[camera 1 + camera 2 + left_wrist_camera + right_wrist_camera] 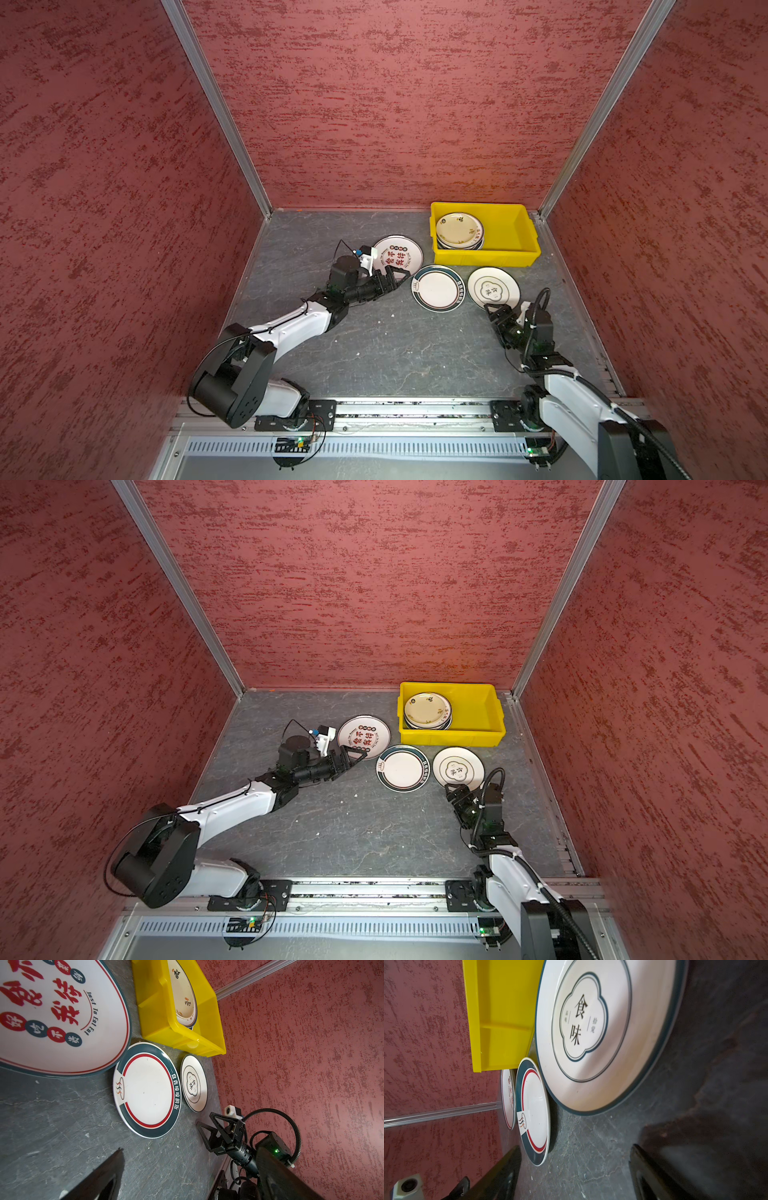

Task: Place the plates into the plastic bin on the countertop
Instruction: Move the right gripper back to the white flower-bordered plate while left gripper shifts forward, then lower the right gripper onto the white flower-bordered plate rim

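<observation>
Seen from above, three plates lie flat on a dark grey countertop (374, 340) in front of a yellow plastic bin (498, 257). The bin already holds a stack of plates (459, 228) at the end nearer the left arm.

The right gripper (492, 309) is low over the counter with its jaws apart and nothing between them. Directly ahead of its fingertips lies a white plate with a dark cloud-shaped emblem (493, 289). The plate's near rim is just beyond the tips. In the right wrist view the emblem plate (583, 1022) fills the space ahead of the right gripper (575, 1147), with bare counter between the two fingers. The tips look just short of the rim, though the angle is too shallow to be sure.

The plate is round, so it has no long axis to line up with. What probably matters is that the closest arc of its rim faces the open jaws squarely. The bin is farther along the same line, past the plate, with its long side running across the gripper's reach.

A green-banded plate (437, 288) lies just beside the emblem plate, on the side toward the other arm. The left gripper (400, 273), also open and holding nothing, is at the near rim of a plate with red characters (397, 254). It is well away from the emblem plate, so the right arm is clearly the nearer one.
</observation>
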Controlling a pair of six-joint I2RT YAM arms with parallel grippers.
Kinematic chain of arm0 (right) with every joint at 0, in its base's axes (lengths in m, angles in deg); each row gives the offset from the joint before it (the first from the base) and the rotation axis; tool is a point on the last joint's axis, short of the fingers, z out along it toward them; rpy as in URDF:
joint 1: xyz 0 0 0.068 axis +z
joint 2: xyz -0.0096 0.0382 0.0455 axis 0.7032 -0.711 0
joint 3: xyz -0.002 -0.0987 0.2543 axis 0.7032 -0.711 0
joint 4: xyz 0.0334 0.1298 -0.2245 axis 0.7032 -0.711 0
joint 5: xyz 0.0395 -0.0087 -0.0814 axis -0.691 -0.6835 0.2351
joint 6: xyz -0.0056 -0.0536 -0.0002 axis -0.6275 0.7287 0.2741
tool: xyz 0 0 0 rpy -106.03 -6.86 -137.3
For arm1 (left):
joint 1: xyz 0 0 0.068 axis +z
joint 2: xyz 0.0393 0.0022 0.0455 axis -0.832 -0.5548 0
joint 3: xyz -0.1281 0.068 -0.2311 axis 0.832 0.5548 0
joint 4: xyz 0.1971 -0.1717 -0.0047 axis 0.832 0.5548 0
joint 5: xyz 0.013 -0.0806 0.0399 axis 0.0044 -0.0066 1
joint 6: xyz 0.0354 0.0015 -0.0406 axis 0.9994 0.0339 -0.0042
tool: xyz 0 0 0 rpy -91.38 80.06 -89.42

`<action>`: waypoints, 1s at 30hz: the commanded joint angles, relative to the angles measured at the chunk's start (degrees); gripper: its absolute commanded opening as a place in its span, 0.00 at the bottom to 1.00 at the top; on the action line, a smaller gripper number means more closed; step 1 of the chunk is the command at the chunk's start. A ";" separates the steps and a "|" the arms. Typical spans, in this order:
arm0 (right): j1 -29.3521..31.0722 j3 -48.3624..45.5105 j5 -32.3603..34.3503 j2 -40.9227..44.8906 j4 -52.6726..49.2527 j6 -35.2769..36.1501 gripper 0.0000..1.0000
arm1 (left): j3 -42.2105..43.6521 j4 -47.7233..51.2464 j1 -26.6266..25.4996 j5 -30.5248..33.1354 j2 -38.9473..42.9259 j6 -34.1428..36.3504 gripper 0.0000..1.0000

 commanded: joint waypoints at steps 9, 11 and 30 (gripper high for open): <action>-0.21 2.50 9.51 -10.05 9.92 -5.00 0.51 | -0.21 -1.87 -0.31 0.60 -0.46 -0.41 0.99; -0.27 2.53 11.20 -11.23 10.81 -5.72 0.45 | -0.11 -2.00 -0.29 0.69 -0.28 -0.33 0.99; -0.33 5.94 12.40 -20.37 16.22 -5.83 0.35 | 0.62 -5.25 -0.49 -0.01 -3.08 -1.78 0.99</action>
